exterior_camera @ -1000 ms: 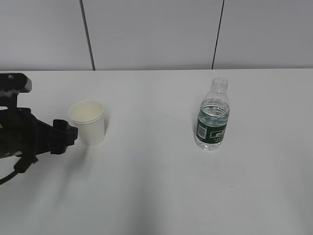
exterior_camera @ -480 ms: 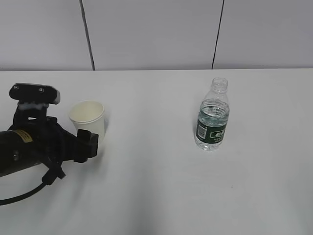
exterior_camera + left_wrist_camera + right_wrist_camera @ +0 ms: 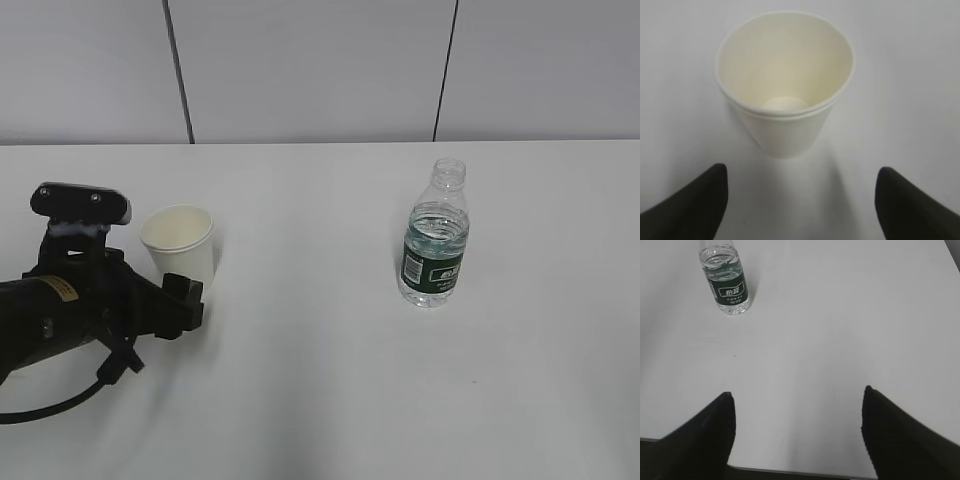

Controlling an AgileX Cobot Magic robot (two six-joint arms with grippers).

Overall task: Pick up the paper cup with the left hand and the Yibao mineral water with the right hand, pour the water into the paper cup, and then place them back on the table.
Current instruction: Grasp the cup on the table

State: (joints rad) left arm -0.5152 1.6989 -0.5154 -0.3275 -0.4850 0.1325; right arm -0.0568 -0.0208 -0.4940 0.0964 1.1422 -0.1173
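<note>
The paper cup (image 3: 179, 248) stands upright on the white counter (image 3: 320, 380) at the left of the exterior view, its mouth open and empty. The left end effector (image 3: 185, 300) sits just below and in front of the cup in that frame, at the end of a black arm with a yellow sticker (image 3: 62, 289) and a black camera block (image 3: 80, 205).

In the left wrist view the cup (image 3: 785, 85) fills the upper middle of the frame, while the two dark fingers (image 3: 690, 207) show at the lower left and lower right corners. They are spread wide, wider than the cup, and neither touches it; the cup lies ahead of the tips, centred on the gap.

The Yibao mineral water (image 3: 434, 240) stands upright at the right of centre in the exterior view, uncapped, well apart from the cup. In the right wrist view the bottle (image 3: 726, 282) is in the upper left, far from the right end effector (image 3: 797, 440), whose fingers (image 3: 702, 440) are spread apart at the bottom edge above bare counter.
</note>
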